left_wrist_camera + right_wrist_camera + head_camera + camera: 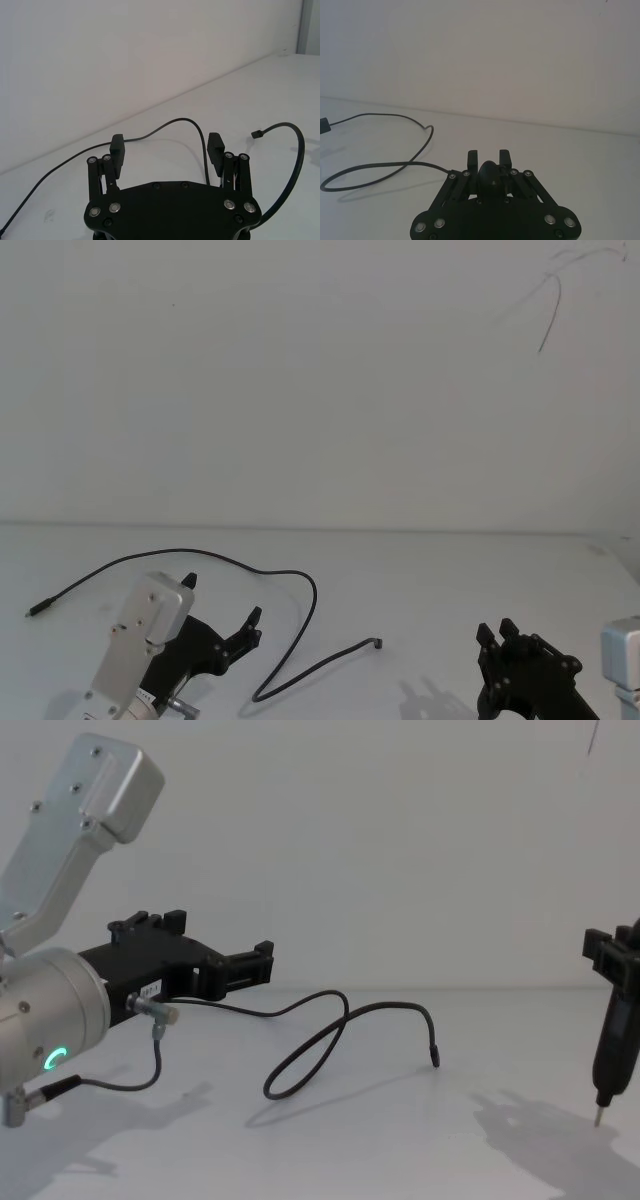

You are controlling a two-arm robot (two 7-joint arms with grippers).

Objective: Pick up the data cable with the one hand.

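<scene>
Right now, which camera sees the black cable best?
The head view: the cable lies whole there, tip to tip. The chest view shows its loop from the side, the left wrist view a stretch past the open left gripper, the right wrist view one curve.

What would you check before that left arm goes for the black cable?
1. Left gripper jaws open: ok, spread wide.
2. Cable lined up with the jaws: ok, its arch lies just ahead, between them.
3. Gripper low enough to close on it: not ok, the chest view shows it above the table, with the cable lower.
4. Cable free to lift: ok, it lies in loose curves with no knots, and its plug is free.
5. Right gripper out of the way: ok, off to the right, apart from the cable.
</scene>
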